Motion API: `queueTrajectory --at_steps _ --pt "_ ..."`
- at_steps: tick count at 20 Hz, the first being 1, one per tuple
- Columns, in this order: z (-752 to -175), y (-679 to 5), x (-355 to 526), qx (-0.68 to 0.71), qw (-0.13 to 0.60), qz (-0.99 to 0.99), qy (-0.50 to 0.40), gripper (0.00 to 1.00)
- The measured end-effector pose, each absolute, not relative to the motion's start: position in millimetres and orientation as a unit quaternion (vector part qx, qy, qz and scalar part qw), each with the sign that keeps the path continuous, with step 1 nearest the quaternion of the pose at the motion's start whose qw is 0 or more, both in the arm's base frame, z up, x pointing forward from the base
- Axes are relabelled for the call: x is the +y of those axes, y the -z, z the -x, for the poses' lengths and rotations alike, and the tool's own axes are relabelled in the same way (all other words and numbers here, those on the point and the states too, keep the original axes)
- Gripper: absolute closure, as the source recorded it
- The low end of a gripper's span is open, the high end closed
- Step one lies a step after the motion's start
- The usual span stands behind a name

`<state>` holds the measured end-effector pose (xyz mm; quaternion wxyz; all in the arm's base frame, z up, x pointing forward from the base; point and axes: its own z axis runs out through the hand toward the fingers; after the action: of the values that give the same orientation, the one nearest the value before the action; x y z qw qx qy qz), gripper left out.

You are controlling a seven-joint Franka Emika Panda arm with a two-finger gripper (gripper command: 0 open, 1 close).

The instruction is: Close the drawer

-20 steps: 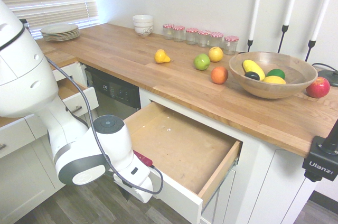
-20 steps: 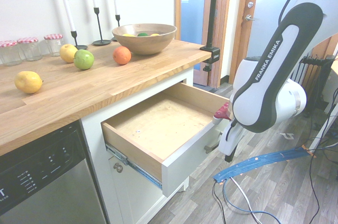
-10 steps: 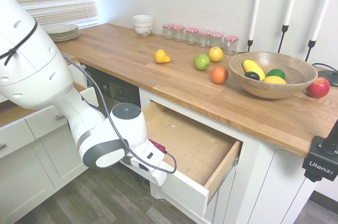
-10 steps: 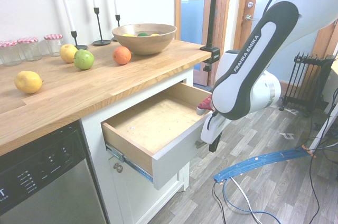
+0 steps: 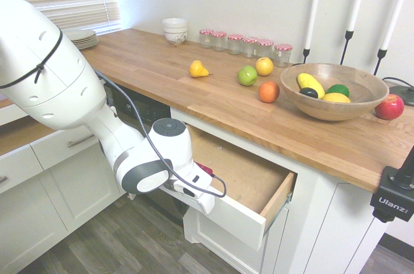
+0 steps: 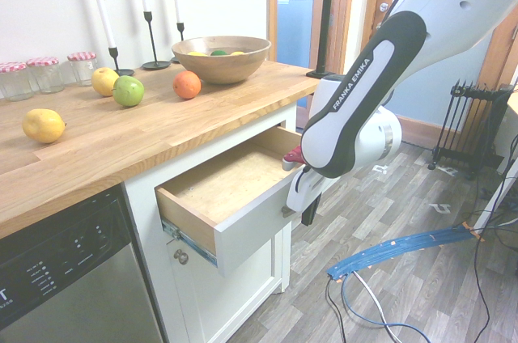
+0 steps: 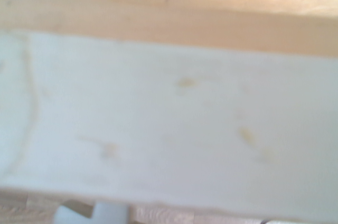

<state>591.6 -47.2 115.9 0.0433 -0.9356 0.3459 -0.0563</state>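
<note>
**Inspector:** What has been altered over the last second?

**Assistant:** The drawer (image 5: 240, 190) has been pushed further in. A second ago most of its wooden bottom was exposed; half a second ago rather less; now only a shorter stretch is left showing beneath the countertop (image 5: 213, 93). The arm has been carried forward with it, towards the cabinet.

**Inspector:** Where is the drawer placed?

**Assistant:** It is set under the wooden countertop, just beside the dishwasher (image 6: 69, 270), below the spot where the fruit bowl (image 5: 333, 90) is kept. It is judged to be roughly half open.

**Inspector:** And the gripper?

**Assistant:** The gripper (image 6: 306, 207) is pressed against the white drawer front, near the handle. Whether its fingers are spread or closed cannot be told: they are masked by the arm in one outside view and seen only as a dark edge in the other. In the wrist view little but the blurred white front and a band of wood is shown.

**Inspector:** What is implied for the task?

**Assistant:** Steady progress is indicated, but closure is not yet achieved. It is judged that the same straight push must be continued until the front is brought flush with the cabinet. No obstruction is noted inside the drawer.
</note>
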Motion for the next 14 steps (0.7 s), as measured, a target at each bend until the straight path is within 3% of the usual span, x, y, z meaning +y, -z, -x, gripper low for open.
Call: queueTrajectory --at_steps 14 --pt "-633.4 -113.0 -44.2 0.354 0.048 0.932 0.059 1.0"
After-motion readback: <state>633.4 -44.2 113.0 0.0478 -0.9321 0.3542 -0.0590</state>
